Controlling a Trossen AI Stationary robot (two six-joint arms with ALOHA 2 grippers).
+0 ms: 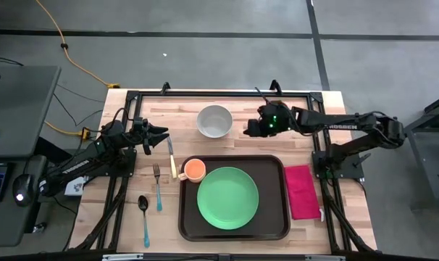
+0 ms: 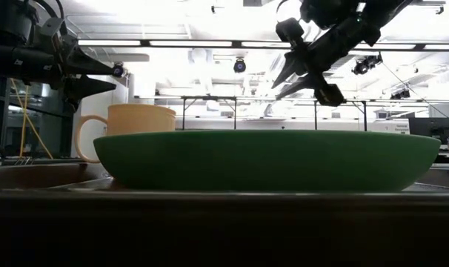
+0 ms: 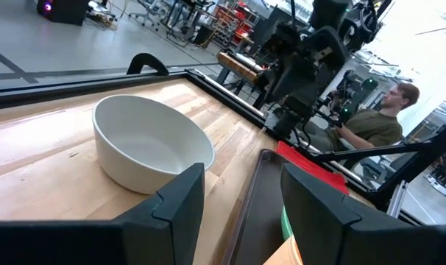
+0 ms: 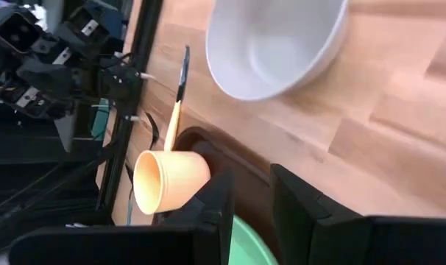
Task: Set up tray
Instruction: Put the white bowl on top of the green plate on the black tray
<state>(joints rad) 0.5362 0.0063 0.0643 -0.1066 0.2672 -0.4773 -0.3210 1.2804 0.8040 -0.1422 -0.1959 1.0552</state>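
Both hands hang above the table, clear of everything and holding nothing. Left hand (image 1: pixel 164 135) is just off the bowl's (image 1: pixel 214 121) left side, fingers (image 3: pixel 180 199) spread with a clear gap between them. Right hand (image 1: pixel 247 129) sits just beside the bowl's right side, its fingers (image 4: pixel 217 202) parted only narrowly around empty air. White and empty, the bowl stands on the wooden table (image 1: pixel 328 225), apart from the tray (image 1: pixel 274 225) and just behind its back edge. On the tray lie a green plate (image 1: pixel 227 197) and, touching the plate at the tray's back left corner, an orange cup (image 1: pixel 194 170). Left of the tray lie a knife (image 1: pixel 172 157), fork (image 1: pixel 157 185) and spoon (image 1: pixel 143 217). A magenta napkin (image 1: pixel 301 191) lies just beside the tray's right edge.
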